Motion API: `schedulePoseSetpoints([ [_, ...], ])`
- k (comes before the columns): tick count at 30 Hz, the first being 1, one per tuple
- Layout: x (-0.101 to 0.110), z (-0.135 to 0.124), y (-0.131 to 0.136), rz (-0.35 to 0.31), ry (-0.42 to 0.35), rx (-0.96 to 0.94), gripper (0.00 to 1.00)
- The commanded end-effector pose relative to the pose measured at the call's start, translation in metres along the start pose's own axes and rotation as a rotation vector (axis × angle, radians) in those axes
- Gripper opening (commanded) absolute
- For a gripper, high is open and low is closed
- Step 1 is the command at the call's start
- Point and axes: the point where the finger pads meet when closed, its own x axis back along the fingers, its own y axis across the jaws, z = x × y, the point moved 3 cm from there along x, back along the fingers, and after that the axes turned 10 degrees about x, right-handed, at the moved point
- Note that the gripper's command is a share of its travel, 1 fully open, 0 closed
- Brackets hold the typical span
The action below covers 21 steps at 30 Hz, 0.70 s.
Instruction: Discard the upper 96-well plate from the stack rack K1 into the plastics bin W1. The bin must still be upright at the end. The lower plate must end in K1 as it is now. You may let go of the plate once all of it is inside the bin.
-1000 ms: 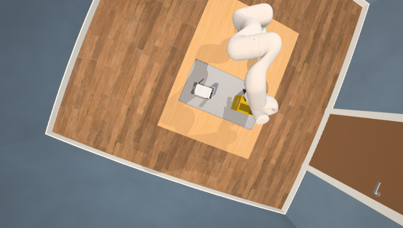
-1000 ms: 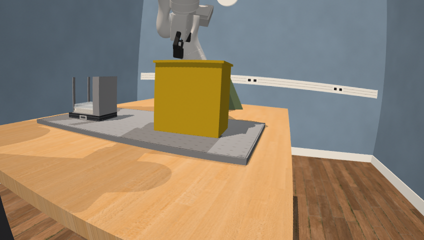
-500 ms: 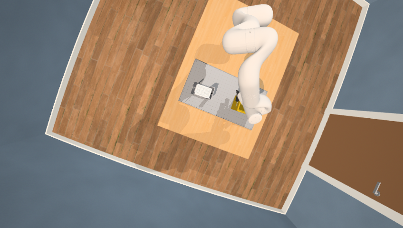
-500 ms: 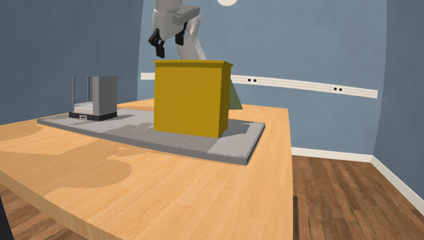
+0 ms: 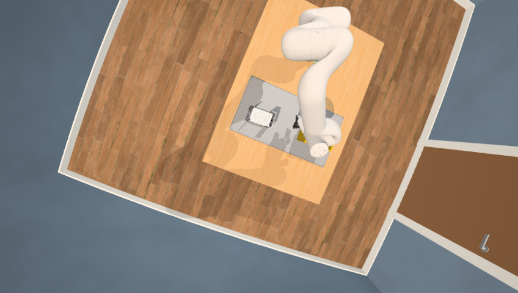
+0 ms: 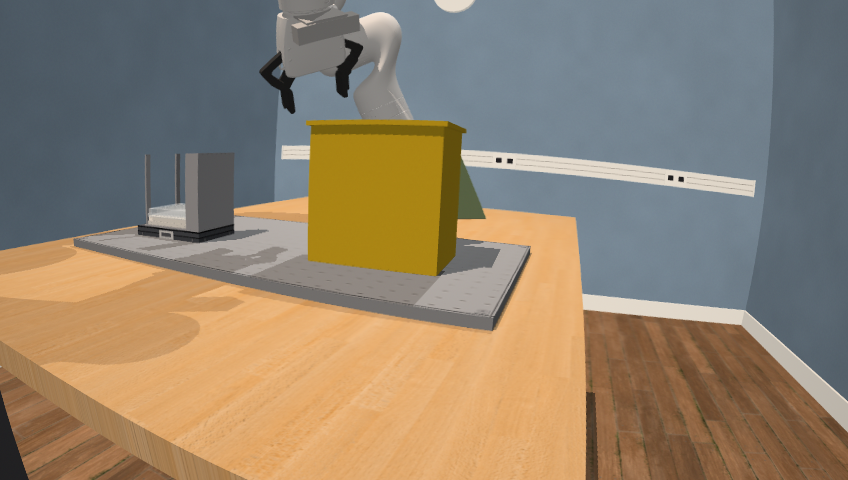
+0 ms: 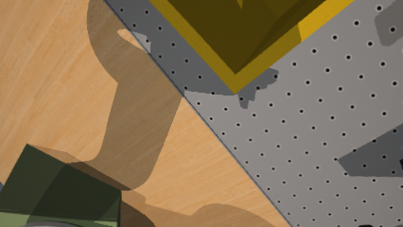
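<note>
The stack rack K1 [image 6: 189, 196] stands at the left end of the grey perforated baseplate [image 6: 333, 270], with white 96-well plates [image 6: 167, 212] stacked inside it. In the top view a white plate [image 5: 261, 116] shows in the rack. The yellow plastics bin W1 [image 6: 383, 195] stands upright on the right part of the baseplate. My gripper [image 6: 312, 89] is open and empty, hovering above the bin's left rim, far from the rack. The wrist view shows a corner of the bin [image 7: 246, 38] from above.
The arm's green base block [image 7: 61, 189] sits on the wooden table behind the baseplate. The arm [image 5: 319, 79] reaches over the bin in the top view and hides most of it. The table edge lies to the right of the baseplate.
</note>
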Motion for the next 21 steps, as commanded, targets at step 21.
schedulePoseSetpoints([
  [21, 0.010, -0.038, 0.051, -0.039, 0.191, -0.723, 1.00],
])
